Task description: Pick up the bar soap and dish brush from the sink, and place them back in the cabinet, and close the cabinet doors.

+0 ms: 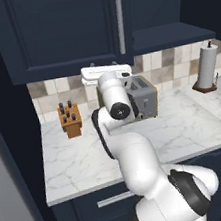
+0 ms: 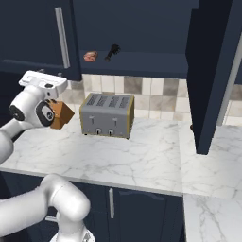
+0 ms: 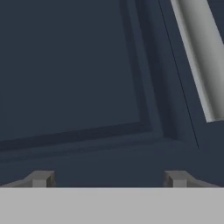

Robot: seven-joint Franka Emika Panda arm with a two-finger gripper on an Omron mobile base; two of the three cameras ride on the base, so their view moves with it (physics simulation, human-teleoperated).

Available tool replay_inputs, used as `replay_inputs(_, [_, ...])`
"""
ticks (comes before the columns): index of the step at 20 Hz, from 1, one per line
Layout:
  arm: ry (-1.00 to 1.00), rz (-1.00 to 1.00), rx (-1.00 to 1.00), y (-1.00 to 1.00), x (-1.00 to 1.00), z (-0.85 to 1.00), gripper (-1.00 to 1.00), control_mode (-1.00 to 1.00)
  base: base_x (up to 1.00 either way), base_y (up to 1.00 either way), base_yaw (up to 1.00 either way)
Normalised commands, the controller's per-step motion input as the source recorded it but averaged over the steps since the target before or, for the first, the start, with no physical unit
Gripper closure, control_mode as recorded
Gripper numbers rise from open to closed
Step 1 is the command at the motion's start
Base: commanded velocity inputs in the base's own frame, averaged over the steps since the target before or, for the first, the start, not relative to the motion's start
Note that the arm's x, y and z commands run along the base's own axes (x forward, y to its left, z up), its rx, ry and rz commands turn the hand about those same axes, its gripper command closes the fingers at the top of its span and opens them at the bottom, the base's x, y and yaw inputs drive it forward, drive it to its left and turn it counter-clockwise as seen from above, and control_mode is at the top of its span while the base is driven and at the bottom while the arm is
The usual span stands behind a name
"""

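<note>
The bar soap [image 2: 90, 56] and the black dish brush [image 2: 112, 52] lie side by side on the navy shelf [image 2: 142, 64] of the cabinet. The left cabinet door [image 1: 64, 28] looks shut, its silver bar handle [image 1: 121, 19] at its right edge. The right cabinet door [image 2: 212, 71] stands swung out over the counter. My gripper [image 1: 104, 64] sits just below the left door's lower edge, open and holding nothing. In the hand view the open gripper [image 3: 109, 179] faces the navy door panel [image 3: 78, 65] close up, the handle [image 3: 201, 57] at upper right. The sink is out of view.
A grey toaster [image 2: 106, 115] stands on the marble counter [image 2: 142, 160] under the shelf. A wooden knife block [image 1: 70, 120] is at the back left, a paper towel roll [image 1: 207, 67] at the back right. Navy drawers [image 1: 111, 201] run below the counter.
</note>
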Motion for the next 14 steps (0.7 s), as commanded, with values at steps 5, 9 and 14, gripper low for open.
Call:
replay_inputs(5, [0.00,0.02,0.00,-0.12,0.33,0.00,-1.00,-1.00,0.00,0.00,0.00])
replay_inputs(9, [0.00,0.02,0.00,-0.11,0.31,0.00,-1.00,-1.00,0.00,0.00,0.00])
replay_inputs(14, [0.00,0.02,0.00,-0.09,0.33,0.00,-1.00,-1.00,0.00,0.00,0.00])
